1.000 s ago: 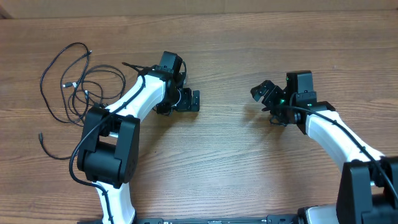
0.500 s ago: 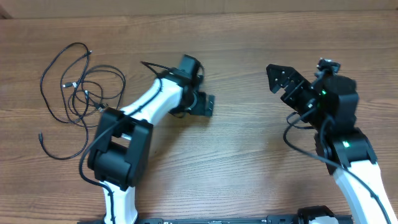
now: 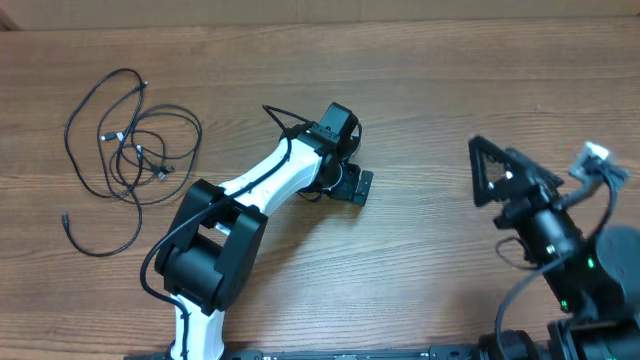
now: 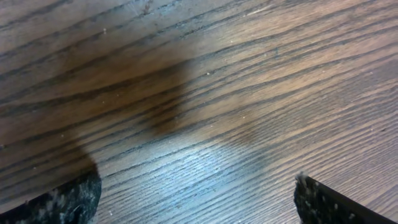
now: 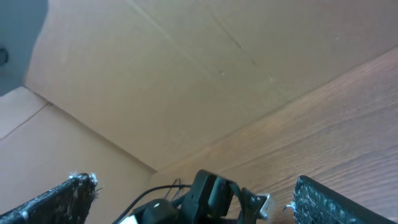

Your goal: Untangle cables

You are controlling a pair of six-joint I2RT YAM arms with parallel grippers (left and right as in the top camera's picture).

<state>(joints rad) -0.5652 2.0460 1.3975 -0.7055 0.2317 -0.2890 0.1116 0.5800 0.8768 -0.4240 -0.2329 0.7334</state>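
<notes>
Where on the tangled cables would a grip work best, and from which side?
Likely the loose tail trailing below the cables' knot: it lies flat and alone on the table. Come straight down from above, left fingers straddling the strand.

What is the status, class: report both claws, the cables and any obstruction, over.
Left claw open, empty, low. Right claw open, empty, raised. Cables tangled, far left, untouched. Nothing blocking.
</notes>
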